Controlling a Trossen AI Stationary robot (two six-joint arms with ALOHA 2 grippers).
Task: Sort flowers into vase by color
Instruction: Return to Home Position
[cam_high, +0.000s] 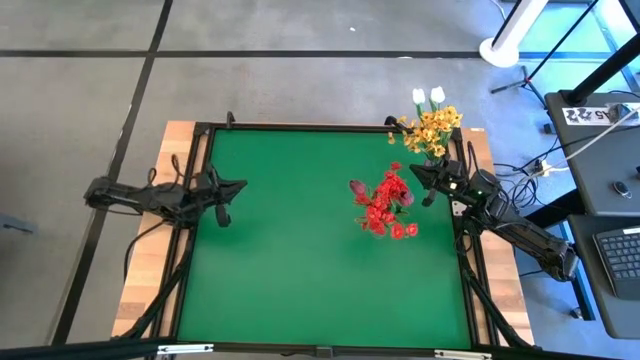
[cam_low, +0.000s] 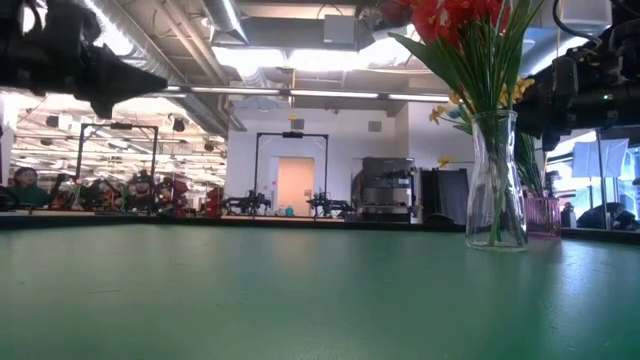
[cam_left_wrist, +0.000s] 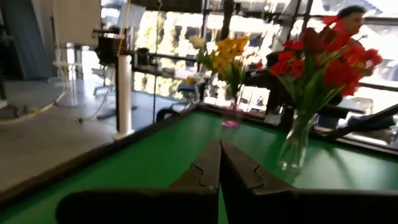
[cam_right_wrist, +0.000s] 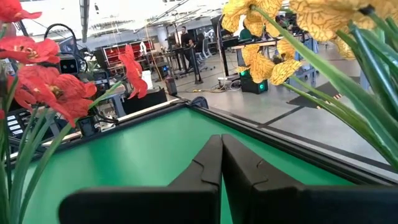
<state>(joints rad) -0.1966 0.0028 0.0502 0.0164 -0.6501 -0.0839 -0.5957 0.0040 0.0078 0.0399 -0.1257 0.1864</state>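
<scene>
The red flowers (cam_high: 385, 205) stand with their stems in a clear glass vase (cam_low: 495, 190) on the right half of the green table. The yellow flowers (cam_high: 432, 128) and white tulips (cam_high: 428, 96) stand in a pink vase (cam_left_wrist: 231, 117) at the far right corner. My left gripper (cam_high: 240, 186) hovers shut over the table's left side, holding nothing. My right gripper (cam_high: 414, 171) hovers shut near the right edge, between the two bouquets, touching nothing; red blooms (cam_right_wrist: 46, 84) and yellow blooms (cam_right_wrist: 261, 62) flank it.
The green table (cam_high: 300, 260) is framed by a black rail (cam_high: 330, 128). Open green surface lies in the middle and toward the near edge. A person (cam_left_wrist: 348, 18) shows in the room beyond the red flowers.
</scene>
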